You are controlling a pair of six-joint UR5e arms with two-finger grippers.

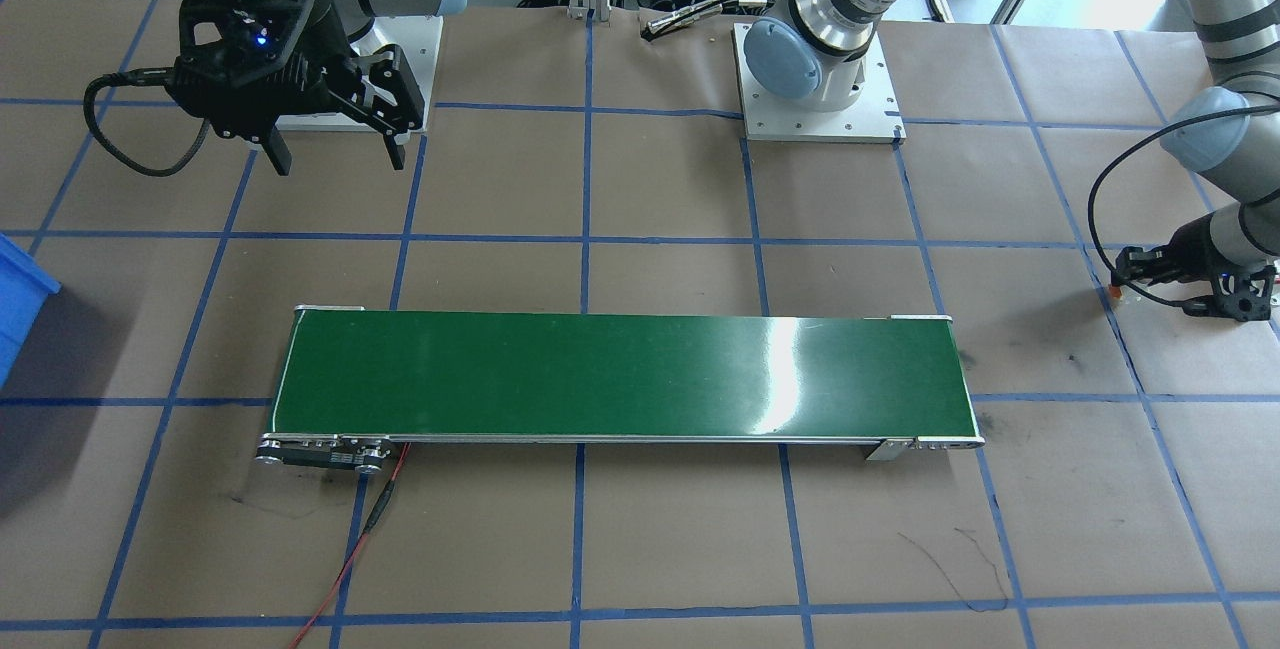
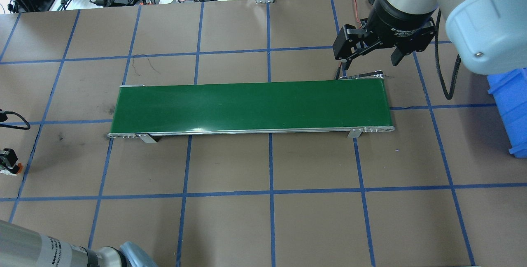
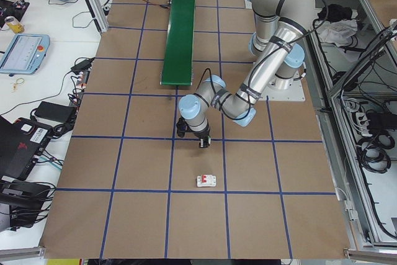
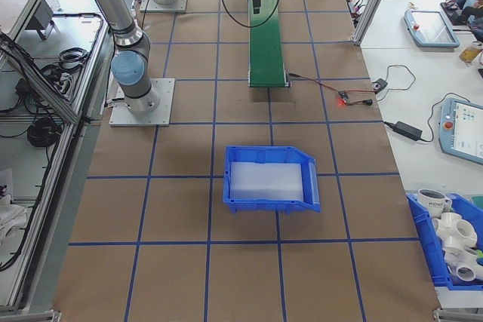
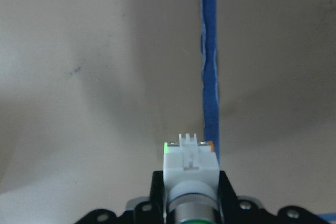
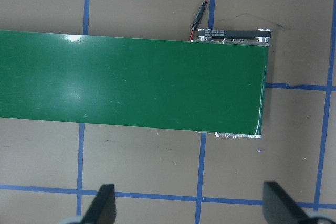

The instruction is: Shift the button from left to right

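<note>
In your left wrist view, the small push-button switch (image 5: 190, 167), with a white blocky body, metal collar and green cap, sits clamped between the left gripper (image 5: 188, 195)'s black fingers (image 5: 157, 190), which press against its two sides. Its white end points down toward the brown paper-covered table (image 5: 105, 77), with a strip of blue tape (image 5: 209, 77) running just beside it. From the left end of the table, you see that gripper (image 3: 200, 143) held above the paper, well short of the near end of the long green conveyor belt (image 3: 180, 35). A white boxy breaker with a red mark (image 3: 206, 180) lies on the table nearer to the camera, apart from the gripper.

Farther along, the belt (image 2: 251, 106) lies across the middle of the table with nothing on it. At its far end, the right gripper (image 1: 335, 154) hangs above the table beside the belt, its black fingers (image 1: 277, 151) spread wide and holding nothing. In your right wrist view, both fingertips (image 6: 102, 205) stand far apart over the table beside the belt's end. Beyond that end sits an open blue plastic bin (image 4: 272, 179).
</note>
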